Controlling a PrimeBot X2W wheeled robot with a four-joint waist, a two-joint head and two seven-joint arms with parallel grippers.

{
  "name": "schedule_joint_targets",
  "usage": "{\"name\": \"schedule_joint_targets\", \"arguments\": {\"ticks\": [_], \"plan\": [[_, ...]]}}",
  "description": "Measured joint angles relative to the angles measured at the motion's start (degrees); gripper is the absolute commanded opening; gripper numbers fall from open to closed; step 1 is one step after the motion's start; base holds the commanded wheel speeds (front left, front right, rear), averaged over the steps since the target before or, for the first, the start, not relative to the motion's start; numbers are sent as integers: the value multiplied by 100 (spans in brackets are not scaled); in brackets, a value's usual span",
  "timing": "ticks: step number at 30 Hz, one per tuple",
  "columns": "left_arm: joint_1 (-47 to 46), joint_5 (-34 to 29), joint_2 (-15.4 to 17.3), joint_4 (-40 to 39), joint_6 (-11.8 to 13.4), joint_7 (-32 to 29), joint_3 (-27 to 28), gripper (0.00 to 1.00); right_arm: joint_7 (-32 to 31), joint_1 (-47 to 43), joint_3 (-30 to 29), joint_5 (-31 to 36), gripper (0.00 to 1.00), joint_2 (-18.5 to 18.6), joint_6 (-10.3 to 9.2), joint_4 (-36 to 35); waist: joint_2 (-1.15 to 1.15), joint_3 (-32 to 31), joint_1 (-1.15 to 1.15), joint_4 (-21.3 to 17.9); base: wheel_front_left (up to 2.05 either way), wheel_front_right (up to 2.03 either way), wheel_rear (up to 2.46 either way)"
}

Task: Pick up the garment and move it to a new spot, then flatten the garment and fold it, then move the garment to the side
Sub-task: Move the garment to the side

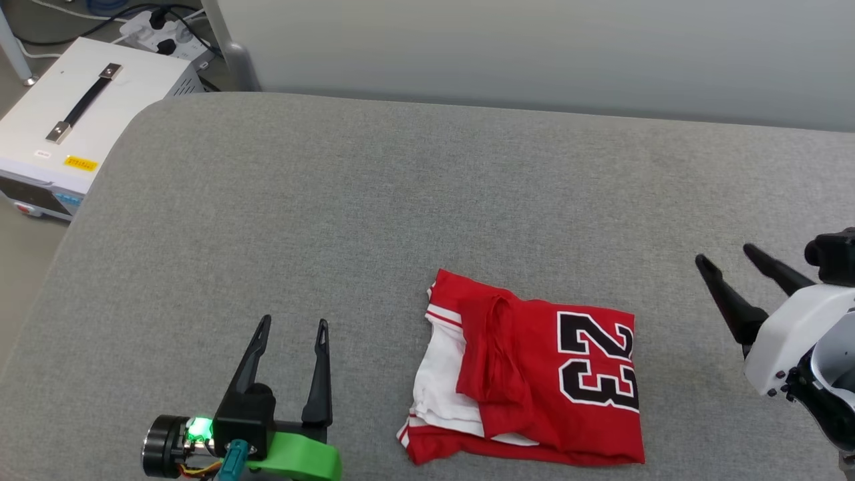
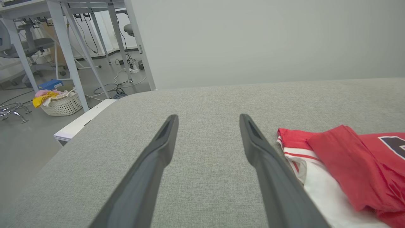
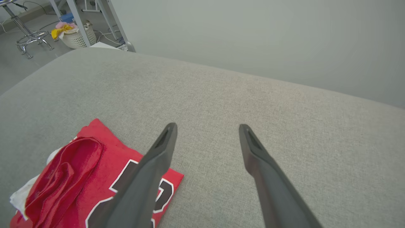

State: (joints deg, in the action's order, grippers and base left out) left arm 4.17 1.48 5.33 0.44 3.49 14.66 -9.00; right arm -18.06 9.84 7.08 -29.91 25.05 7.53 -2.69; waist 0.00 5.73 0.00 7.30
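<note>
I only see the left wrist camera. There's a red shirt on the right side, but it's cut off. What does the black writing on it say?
Observer: The red jersey shows a big black 23 with white outlines.
Operator: Where's the other gripper?
Observer: The right gripper is on the jersey's other side, open, not touching it.
Operator: Is the shirt folded up?
Observer: Yes, the head view shows it all: a rumpled folded rectangle lying between the left gripper and the right one.
</note>
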Motion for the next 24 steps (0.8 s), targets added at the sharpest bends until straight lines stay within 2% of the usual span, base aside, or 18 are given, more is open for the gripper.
{"name": "schedule_joint_targets", "arguments": {"ticks": [5,9,15,24], "plan": [[-109,0,-26,18,-22,0,-58,100,-1426,15,404,-951,100,381,0,91,0,120,0,105,0,0,0],[-183,1,-43,27,-23,0,-93,100,-2114,-42,520,-1559,100,452,0,158,0,207,0,201,0,0,0],[-268,2,-80,31,-24,0,-164,100,-2455,-190,694,-1842,100,402,0,303,0,369,0,350,0,0,0],[-438,7,-126,51,-26,0,-220,100,-2358,-101,1088,-1939,100,81,0,776,0,691,0,536,0,0,0]]}}
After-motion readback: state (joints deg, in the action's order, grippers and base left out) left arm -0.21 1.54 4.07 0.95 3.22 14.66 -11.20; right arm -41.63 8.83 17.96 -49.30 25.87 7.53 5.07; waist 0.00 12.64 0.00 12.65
